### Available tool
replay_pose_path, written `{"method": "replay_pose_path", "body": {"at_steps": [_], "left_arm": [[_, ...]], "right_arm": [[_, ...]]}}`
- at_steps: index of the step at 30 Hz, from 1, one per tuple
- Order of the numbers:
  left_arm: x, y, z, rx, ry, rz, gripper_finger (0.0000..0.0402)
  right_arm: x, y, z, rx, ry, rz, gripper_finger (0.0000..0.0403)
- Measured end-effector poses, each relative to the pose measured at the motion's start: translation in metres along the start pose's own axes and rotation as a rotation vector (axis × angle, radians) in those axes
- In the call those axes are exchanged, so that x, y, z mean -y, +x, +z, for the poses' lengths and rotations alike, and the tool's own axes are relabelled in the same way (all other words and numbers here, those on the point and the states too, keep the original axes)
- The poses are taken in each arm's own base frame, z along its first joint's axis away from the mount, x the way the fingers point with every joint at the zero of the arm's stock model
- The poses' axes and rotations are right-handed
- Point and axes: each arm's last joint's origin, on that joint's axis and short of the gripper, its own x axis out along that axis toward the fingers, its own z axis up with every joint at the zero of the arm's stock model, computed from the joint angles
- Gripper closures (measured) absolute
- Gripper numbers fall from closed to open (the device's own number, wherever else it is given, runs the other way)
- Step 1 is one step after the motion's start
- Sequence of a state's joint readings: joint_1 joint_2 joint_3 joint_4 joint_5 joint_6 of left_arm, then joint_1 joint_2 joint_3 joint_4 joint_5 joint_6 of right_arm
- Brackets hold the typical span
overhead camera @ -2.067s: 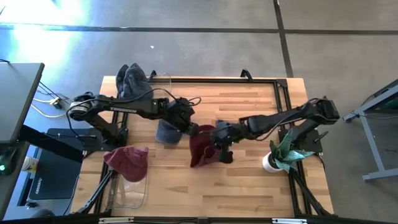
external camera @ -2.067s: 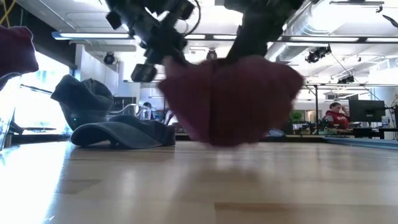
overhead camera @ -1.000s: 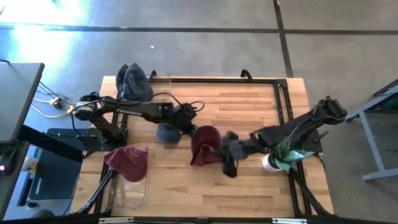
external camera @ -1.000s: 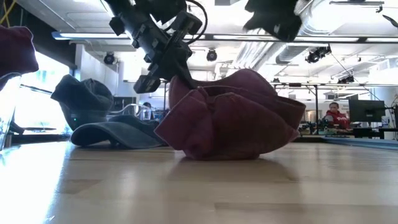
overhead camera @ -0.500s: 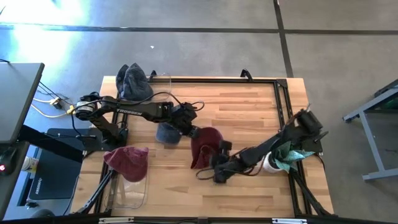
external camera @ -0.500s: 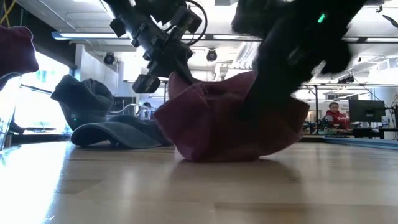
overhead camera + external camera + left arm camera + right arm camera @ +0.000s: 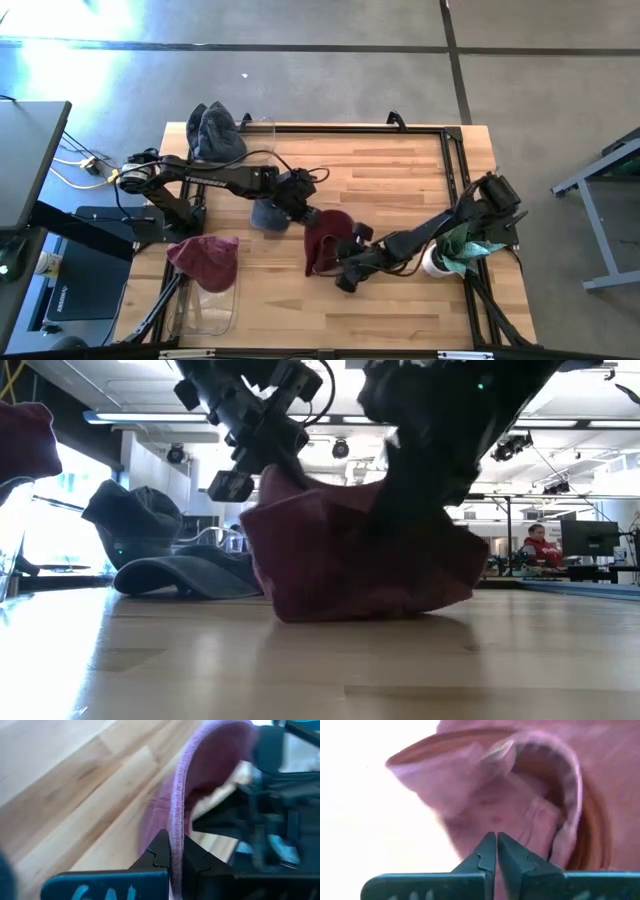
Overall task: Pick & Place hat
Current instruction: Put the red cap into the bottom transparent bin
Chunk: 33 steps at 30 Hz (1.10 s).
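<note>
The maroon hat [image 7: 326, 240] sits crumpled at the table's middle, its underside on the wood [image 7: 350, 612]. My left gripper [image 7: 305, 208] reaches in from the left and is shut on the hat's far-left rim. My right gripper [image 7: 343, 280] stretches low across from the right to the hat's near side. In the right wrist view its shut fingertips [image 7: 496, 837] point into the hat's folded opening [image 7: 530, 785]. In the low view the right arm [image 7: 440, 430] stands in front of the hat's right half. My left gripper pinches the hat's stitched rim edge [image 7: 176, 815] between its two fingers, slanting down from the table's left. The rim stands up on edge in the hold while the hat's bottom stays on the table. My right gripper is close against the hat; whether it touches cannot be told.
A grey cap [image 7: 268, 214] lies just left of the maroon hat. More grey hats [image 7: 212, 130] are piled at the far-left corner. Another maroon hat [image 7: 205, 258] lies on a clear bin [image 7: 212, 305] at near left. A potted plant [image 7: 450, 250] stands at right.
My right gripper has swung from the hat's right side toward the near edge and down, and now stands low at the hat's near side. The hat's left rim, held by my left gripper, stands a little lower and the hat looks more bunched.
</note>
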<state>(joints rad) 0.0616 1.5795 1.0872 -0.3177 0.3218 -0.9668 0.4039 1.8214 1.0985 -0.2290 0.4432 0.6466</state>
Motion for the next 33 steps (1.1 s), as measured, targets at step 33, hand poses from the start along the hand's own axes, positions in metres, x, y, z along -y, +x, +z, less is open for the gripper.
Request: {"method": "replay_pose_path", "body": {"at_steps": [33], "left_arm": [[0.015,-0.015,0.008,0.065,-0.023,0.024,0.0401]], "right_arm": [[0.028,-0.108,0.038,0.091,0.117,0.038,0.0280]]}}
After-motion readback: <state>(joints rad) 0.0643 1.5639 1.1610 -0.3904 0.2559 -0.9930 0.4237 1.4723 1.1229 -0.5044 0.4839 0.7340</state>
